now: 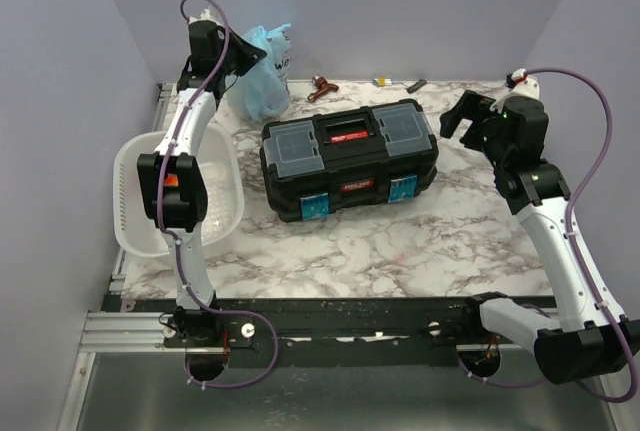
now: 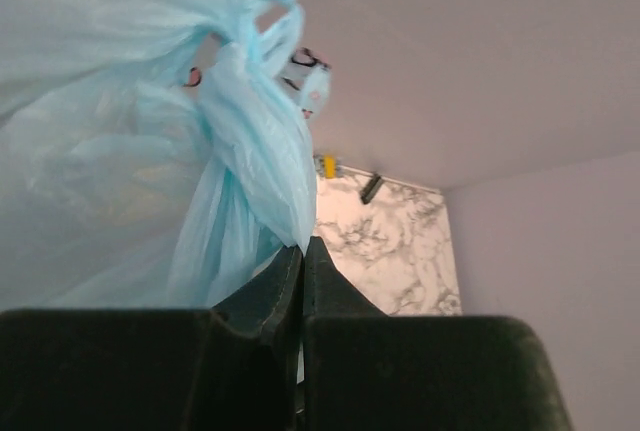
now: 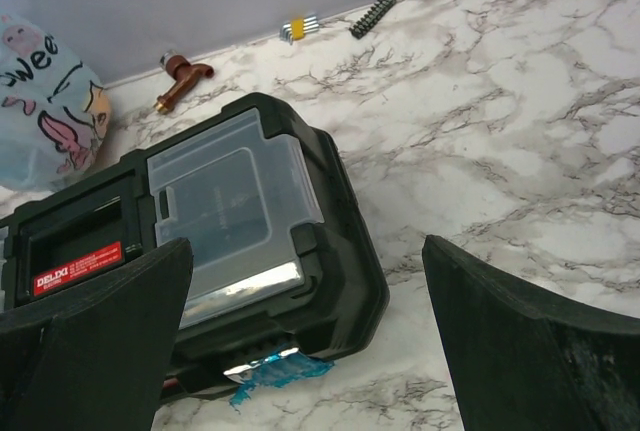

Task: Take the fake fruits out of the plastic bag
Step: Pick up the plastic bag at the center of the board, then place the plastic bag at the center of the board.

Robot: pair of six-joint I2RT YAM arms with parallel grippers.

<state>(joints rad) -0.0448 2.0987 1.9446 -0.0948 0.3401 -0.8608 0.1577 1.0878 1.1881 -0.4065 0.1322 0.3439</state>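
The plastic bag (image 1: 265, 76) hangs at the far left of the marble table (image 1: 400, 241), close to the back wall. From the top view you see its upper part gathered at your left gripper (image 1: 245, 56), which is raised beyond the white basket (image 1: 135, 221). Whether the bag's bottom touches the table cannot be told. A black toolbox (image 1: 350, 156) sits mid-table, apart from the bag. Your right gripper (image 1: 465, 116) hovers beyond the toolbox's right end, holding nothing.

In the left wrist view, the bag (image 2: 150, 151) fills the left half, with its loop handles sticking up. The left gripper (image 2: 303, 251) has its fingers (image 2: 270, 301) pressed together, with a fold of blue film pinched at the tips. You cannot make out what is in the bag.

In the right wrist view, the right gripper (image 3: 305, 243) is spread wide with nothing between its fingers (image 3: 100, 331). The toolbox (image 3: 250, 211) lies below it. The bag's printed side (image 3: 45, 101) shows at the far left, just behind the toolbox. A small reddish-brown object (image 3: 183, 76) lies by the wall between them.
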